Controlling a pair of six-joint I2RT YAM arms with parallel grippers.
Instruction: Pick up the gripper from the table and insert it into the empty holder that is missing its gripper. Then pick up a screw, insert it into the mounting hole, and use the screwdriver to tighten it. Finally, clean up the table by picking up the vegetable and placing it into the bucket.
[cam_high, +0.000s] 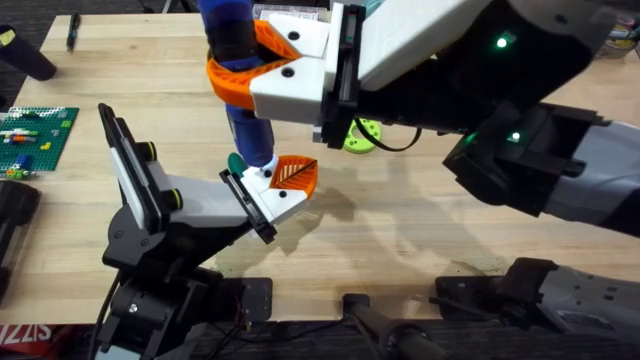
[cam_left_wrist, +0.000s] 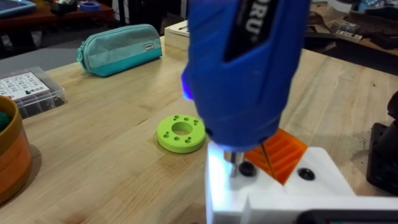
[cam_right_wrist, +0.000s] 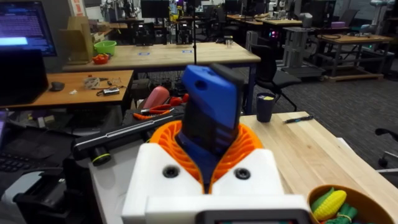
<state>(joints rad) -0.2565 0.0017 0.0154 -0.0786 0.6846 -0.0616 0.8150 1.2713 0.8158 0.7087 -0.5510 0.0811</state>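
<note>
— Screwdriver (cam_high: 238, 60) first: where is it?

— It stands nearly upright above the holder (cam_high: 265, 197). Its blue body is clamped between the orange pads (cam_high: 232, 85) of the right gripper (cam_high: 250, 55), which comes in from three o'clock of the overhead view. In the right wrist view the blue handle (cam_right_wrist: 208, 118) sits deep between the curved orange jaws, so this gripper is closed on it.

— And the tip?

— In the left wrist view the dark bit (cam_left_wrist: 234, 163) points down at the white top of the holder (cam_left_wrist: 273, 193), just beside a black screw hole (cam_left_wrist: 247, 168). A pale blue light falls on the white face under the tool. I cannot tell if the bit touches the surface.

— Where is the small orange gripper?

— It (cam_high: 296, 173) is already seated in the holder, at about one o'clock from the white block, near the middle of the table (cam_high: 400, 220). Its slanted ribs are visible from above.

— The left arm?

— Its white fingers are clearly seen in the overhead view.

— Anything else?

— A green ring (cam_high: 361, 133) lies at about two o'clock from the holder. The orange bucket (cam_right_wrist: 348, 208) holds a toy corn (cam_right_wrist: 331, 204).
</note>
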